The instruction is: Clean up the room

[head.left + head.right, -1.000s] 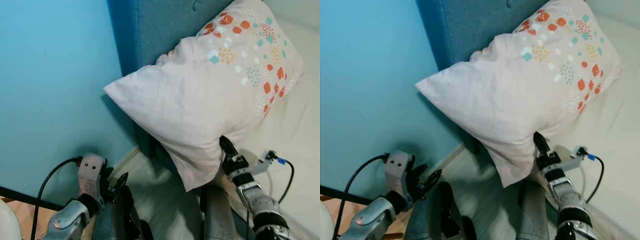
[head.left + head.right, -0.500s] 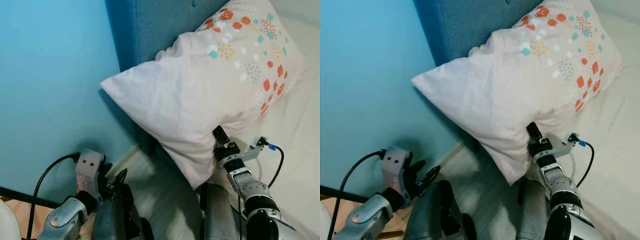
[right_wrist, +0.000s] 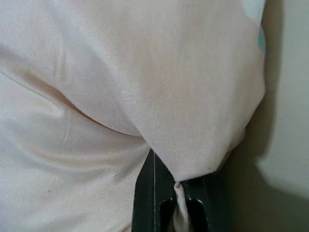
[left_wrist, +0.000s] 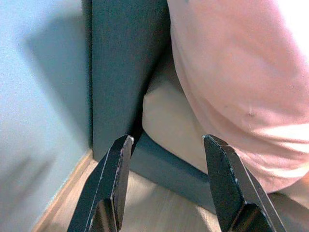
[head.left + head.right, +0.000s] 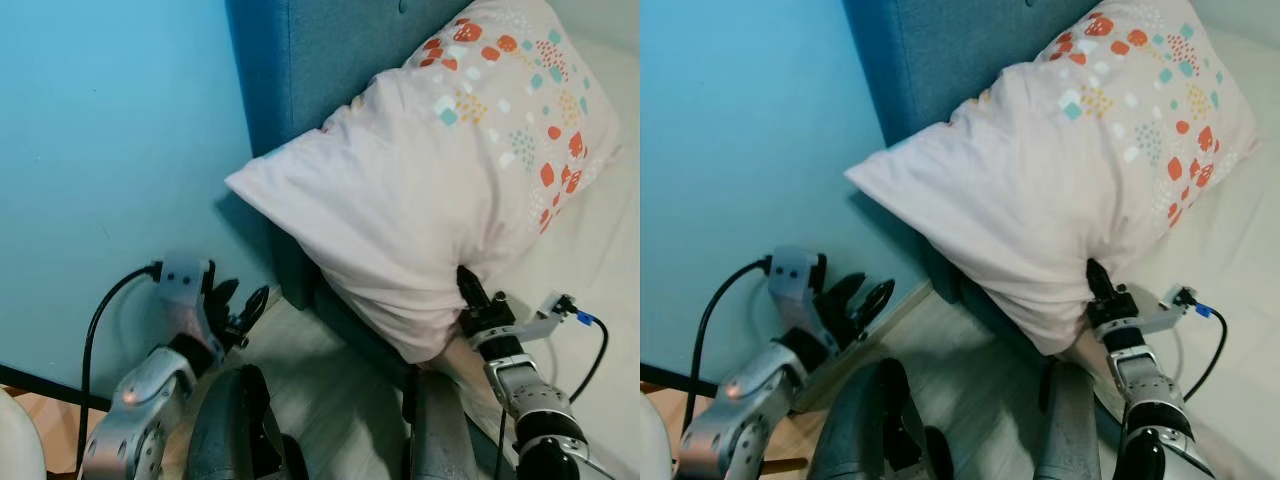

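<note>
Here, nearest the camera, the robot's two dark grey legs [image 5: 235, 425] stand on a pale wood-look floor [image 5: 330, 385]. Low on the left, the left end effector [image 5: 238, 312] hangs just in front of the bright turquoise wall [image 5: 110, 150], its two long black fingers [image 4: 113, 179] spread apart and holding nothing; a black cable [image 5: 100, 320] loops from its wrist. In the left wrist view those fingers frame the foot of the dark teal upholstered headboard [image 4: 120, 72] and the edge of the cream mattress [image 4: 169, 125] beside it.

Low on the right, the right end effector [image 5: 470, 290] reaches up to the bottom corner of the large pale pink pillow with orange and teal dots [image 5: 450, 190]. The right wrist view shows its black fingers [image 3: 149, 193] pinched together on a fold of the pillow's fabric [image 3: 181, 191], so it is gripping the pillow. A small bracket with a blue-tipped cable [image 5: 565, 310] sticks out from that wrist.

Farther back, the pillow lies on the white-sheeted bed [image 5: 600, 260], tilted, with its upper end leaning against the headboard and its left corner jutting out past the mattress edge toward the wall. The coloured dots cluster on the pillow's upper right part.
</note>
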